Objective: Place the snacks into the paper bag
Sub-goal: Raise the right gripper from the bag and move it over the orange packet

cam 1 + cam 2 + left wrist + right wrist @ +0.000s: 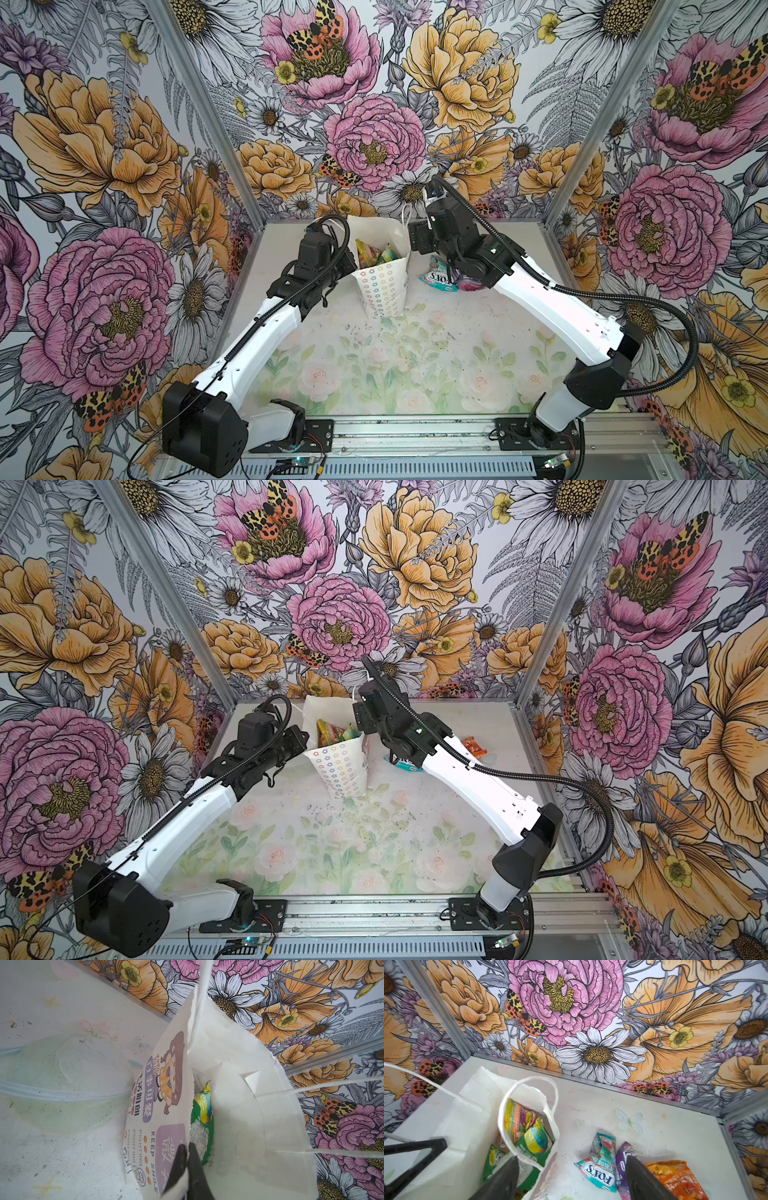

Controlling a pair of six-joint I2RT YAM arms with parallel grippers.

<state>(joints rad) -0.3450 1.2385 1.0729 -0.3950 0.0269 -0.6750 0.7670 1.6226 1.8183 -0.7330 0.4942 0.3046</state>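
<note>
The white paper bag (380, 291) (341, 771) stands open at the back middle of the table. Several snacks (372, 254) (527, 1130) lie inside it, among them a green packet (202, 1126). My left gripper (188, 1147) is shut on the rim of the bag's printed face (166, 1084). My right gripper (572, 1157) hangs open with nothing in it, one finger over the bag's mouth and one over a purple packet (622, 1157). A teal FOX'S packet (600, 1167) (436, 275) and an orange packet (675, 1178) (473, 747) lie on the table right of the bag.
The bag's cord handles (529, 1080) stick up around its mouth. The floral back wall (374, 124) stands close behind the bag. The right arm's forearm (552, 307) hides part of the loose packets in both top views.
</note>
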